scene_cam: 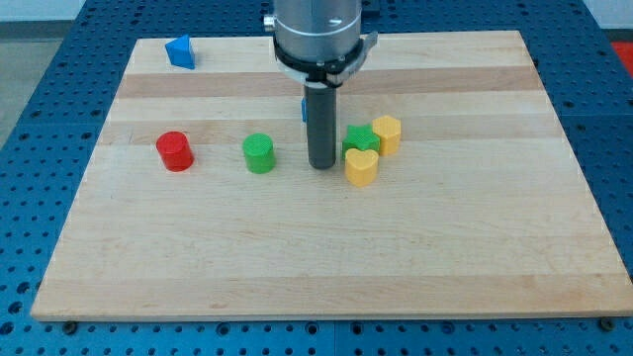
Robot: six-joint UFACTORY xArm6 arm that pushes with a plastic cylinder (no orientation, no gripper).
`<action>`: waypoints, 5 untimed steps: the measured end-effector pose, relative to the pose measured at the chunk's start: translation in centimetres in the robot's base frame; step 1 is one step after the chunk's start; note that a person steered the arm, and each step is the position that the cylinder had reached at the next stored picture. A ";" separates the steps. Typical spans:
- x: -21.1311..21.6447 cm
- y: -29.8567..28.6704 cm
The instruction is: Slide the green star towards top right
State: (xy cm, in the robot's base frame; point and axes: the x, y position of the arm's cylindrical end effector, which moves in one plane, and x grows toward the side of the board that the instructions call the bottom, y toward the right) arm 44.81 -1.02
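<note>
Clearly the job is barely begun, judging by the single camera view. Taking the green star (360,137) as landmark: it sits a little to the view's right of the middle of the wooden table (475,247), well short of the table's top right corner, so nearly all of the travel is left to do

My tip (322,165) stands just beside the star on the view's left and slightly lower; it does not touch the star, as a narrow strip of table shows between them. There is no pincer on this arm, only the rod, so nothing is held and there is no opening to judge

Two yellow blocks crowd the star. A yellow heart (361,167) lies against it on the view's bottom side, and another yellow block (387,133), its shape unclear, lies against it on the view's right. That second one stands in the way of a push towards top right, so I judge it would be carried along or would turn the star aside

Further to the view's left of the star are a green cylinder (259,153) and a red cylinder (174,150), well apart from it. A blue block (304,109) peeps out behind the rod, above and left of the star, and another blue block (180,50) lies far off near the table's top left corner
</note>
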 end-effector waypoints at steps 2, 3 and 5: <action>0.0 5.0; -2.6 5.0; -6.5 4.4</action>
State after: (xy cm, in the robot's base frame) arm 38.29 3.40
